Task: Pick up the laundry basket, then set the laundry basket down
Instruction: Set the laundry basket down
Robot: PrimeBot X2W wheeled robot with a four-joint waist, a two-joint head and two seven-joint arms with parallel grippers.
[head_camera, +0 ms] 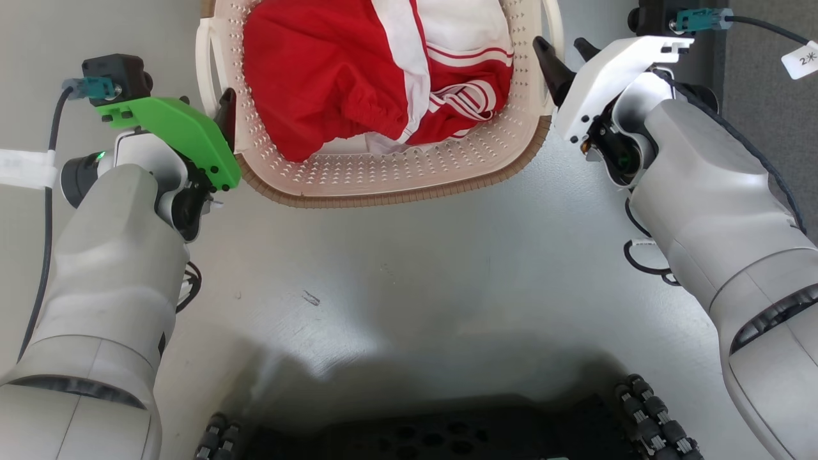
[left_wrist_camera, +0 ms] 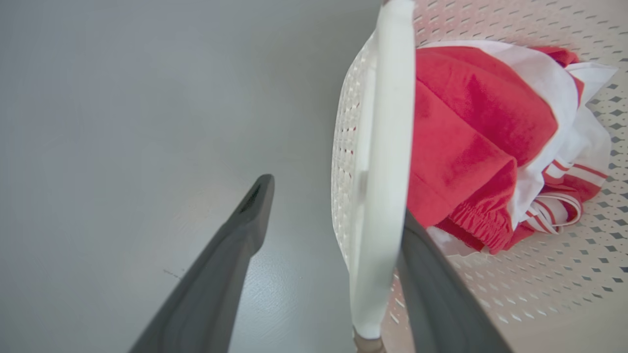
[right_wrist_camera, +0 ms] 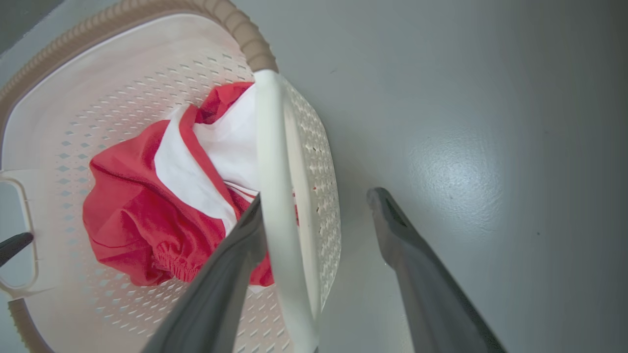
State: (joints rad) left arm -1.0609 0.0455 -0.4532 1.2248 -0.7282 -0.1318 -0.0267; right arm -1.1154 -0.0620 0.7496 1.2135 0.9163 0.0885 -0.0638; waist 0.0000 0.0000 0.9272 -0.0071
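Observation:
The laundry basket (head_camera: 383, 182) is at the top centre of the head view, cream-white and perforated, with a brown woven-look rim (head_camera: 396, 199). Red and white clothes (head_camera: 358, 70) lie inside it. My left gripper (head_camera: 208, 105), under a green cover, is open astride the basket's left loop handle (left_wrist_camera: 382, 147): one finger (left_wrist_camera: 235, 235) is outside and the other is inside the basket. My right gripper (head_camera: 561, 45), under a white cover, is open astride the right loop handle (right_wrist_camera: 274, 196), with one finger (right_wrist_camera: 417, 274) outside the basket wall (right_wrist_camera: 98, 98). Neither gripper presses on its handle.
The floor (head_camera: 415, 287) is smooth grey. My dark base with ribbed wheels (head_camera: 652, 409) lies along the bottom edge. Black cables (head_camera: 645, 262) hang beside both forearms. A darker floor strip (head_camera: 767, 96) and a white tag (head_camera: 802, 59) are at the upper right.

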